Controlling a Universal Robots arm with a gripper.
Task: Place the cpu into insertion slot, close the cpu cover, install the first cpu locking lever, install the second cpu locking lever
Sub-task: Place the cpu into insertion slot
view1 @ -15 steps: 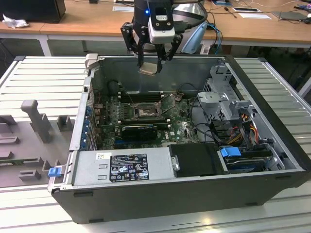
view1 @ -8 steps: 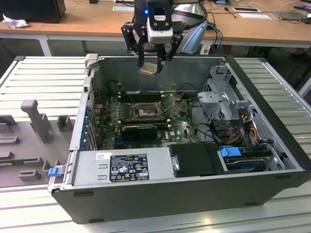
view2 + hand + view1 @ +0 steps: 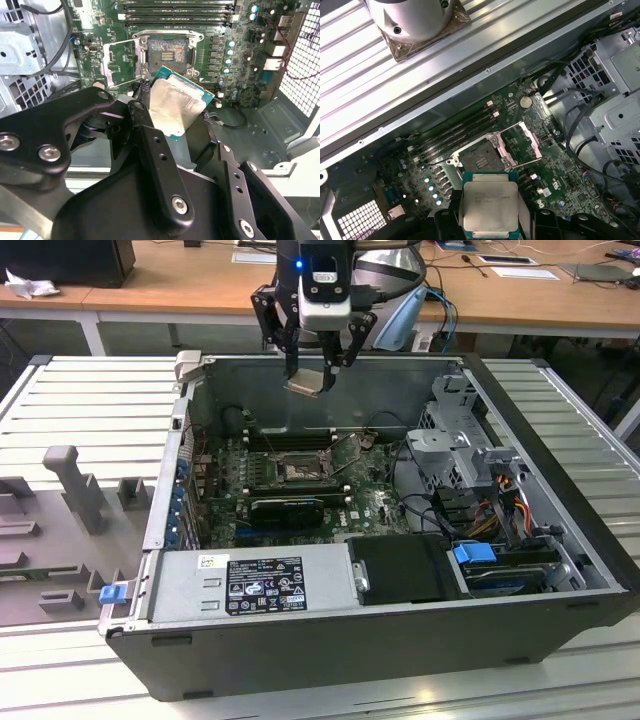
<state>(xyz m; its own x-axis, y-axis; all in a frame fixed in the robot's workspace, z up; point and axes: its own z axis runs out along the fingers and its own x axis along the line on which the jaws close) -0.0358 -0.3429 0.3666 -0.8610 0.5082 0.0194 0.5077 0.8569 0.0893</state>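
My gripper (image 3: 318, 368) hangs above the back of the open computer case, shut on the cpu (image 3: 308, 383), a small square chip with a silvery top. In the second wrist view the cpu (image 3: 175, 107) (image 3: 490, 205) sits tilted between the black fingers (image 3: 150, 145). It is in the air, well above the green motherboard (image 3: 365, 502). The insertion slot (image 3: 300, 472) (image 3: 167, 50) (image 3: 480, 160) lies bare below it, with a dark centre. The cpu cover (image 3: 120, 62) (image 3: 522, 142) is swung open and lies flat beside the slot.
The case walls (image 3: 330, 375) ring the board. A power supply (image 3: 265, 585) fills the front and a drive cage (image 3: 460, 455) with cables stands at the exterior view's right. A black ribbed card (image 3: 285, 508) and memory slots (image 3: 290, 437) flank the socket. Grey fixtures (image 3: 75, 485) stand outside.
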